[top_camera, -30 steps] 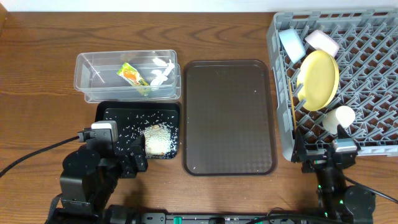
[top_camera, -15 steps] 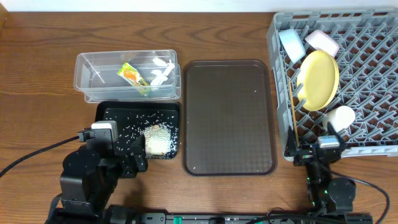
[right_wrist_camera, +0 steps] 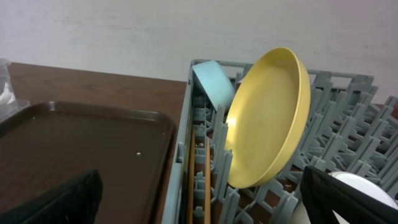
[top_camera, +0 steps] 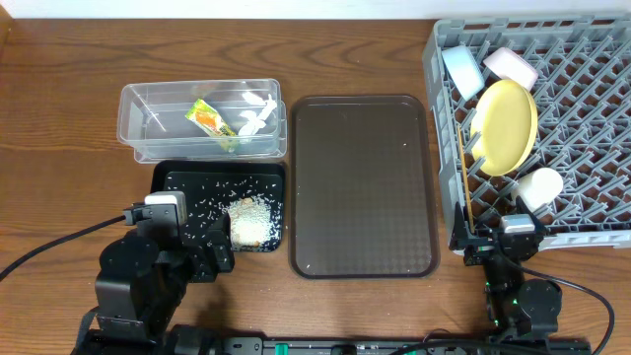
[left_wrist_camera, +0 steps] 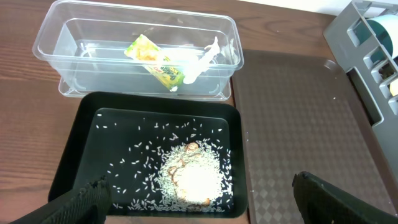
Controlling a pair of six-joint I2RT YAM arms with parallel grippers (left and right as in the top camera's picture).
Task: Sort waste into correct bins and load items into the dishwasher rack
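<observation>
The grey rack point(top_camera: 584, 99) holds a yellow plate point(top_camera: 506, 126), a light blue bowl point(top_camera: 461, 71), a white bowl point(top_camera: 510, 67), a white cup point(top_camera: 539, 187) and two chopsticks point(right_wrist_camera: 199, 180) lying along its left wall. The clear tub point(top_camera: 138, 110) holds the green-yellow wrapper point(top_camera: 209, 120) and the white scrap point(top_camera: 254, 116). The black tray point(top_camera: 164, 187) holds rice point(top_camera: 250, 219). My left gripper point(left_wrist_camera: 200, 202) is open and empty above the black tray's near edge. My right gripper point(right_wrist_camera: 199, 202) is open and empty at the rack's front left corner.
A dark brown serving tray point(top_camera: 363, 185) lies between the bins and the rack, with only a crumb on it. Both arm bases sit at the table's front edge. A black cable runs left from the left arm.
My right arm has moved down and shifted slightly left. My left arm has not moved.
</observation>
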